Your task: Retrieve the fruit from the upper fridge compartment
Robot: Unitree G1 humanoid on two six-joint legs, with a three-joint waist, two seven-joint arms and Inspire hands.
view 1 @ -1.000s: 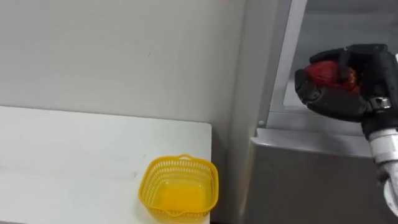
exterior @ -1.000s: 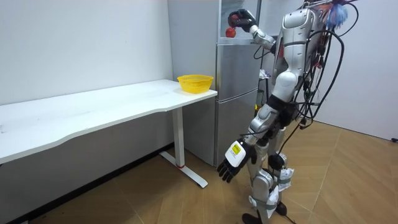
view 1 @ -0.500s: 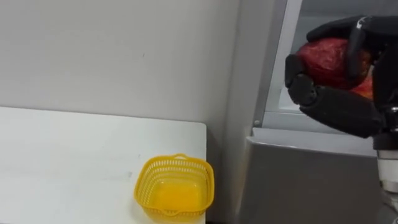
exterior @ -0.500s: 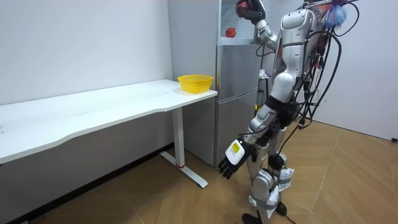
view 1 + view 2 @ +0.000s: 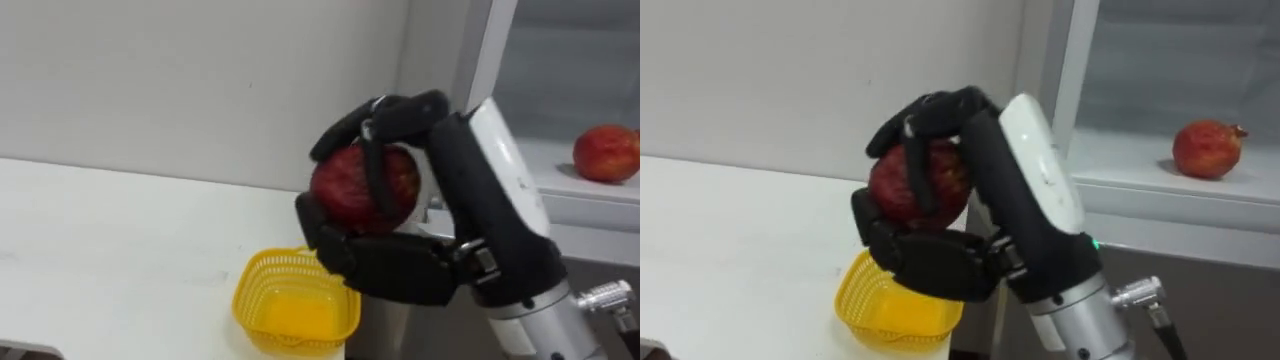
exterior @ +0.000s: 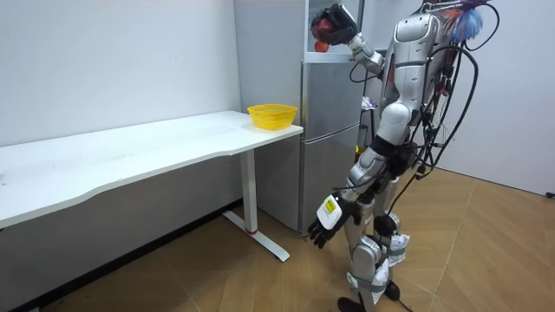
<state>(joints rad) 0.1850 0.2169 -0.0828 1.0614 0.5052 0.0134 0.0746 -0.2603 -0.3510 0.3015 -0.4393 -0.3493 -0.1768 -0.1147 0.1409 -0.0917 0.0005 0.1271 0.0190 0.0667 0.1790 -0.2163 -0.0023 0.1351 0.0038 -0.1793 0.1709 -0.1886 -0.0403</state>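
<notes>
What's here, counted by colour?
Red fruit: 2, this one in the right hand, another on the fridge shelf
Yellow basket: 1
White table: 1
Total: 4

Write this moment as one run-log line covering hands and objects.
right hand: shut on pomegranate, raised | left hand: open, hanging at side | second pomegranate: on fridge shelf | yellow basket: on white table

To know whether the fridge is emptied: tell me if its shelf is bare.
No: a red fruit lies on the fridge shelf, apart from the held fruit in the right hand's curled fingers.
</notes>
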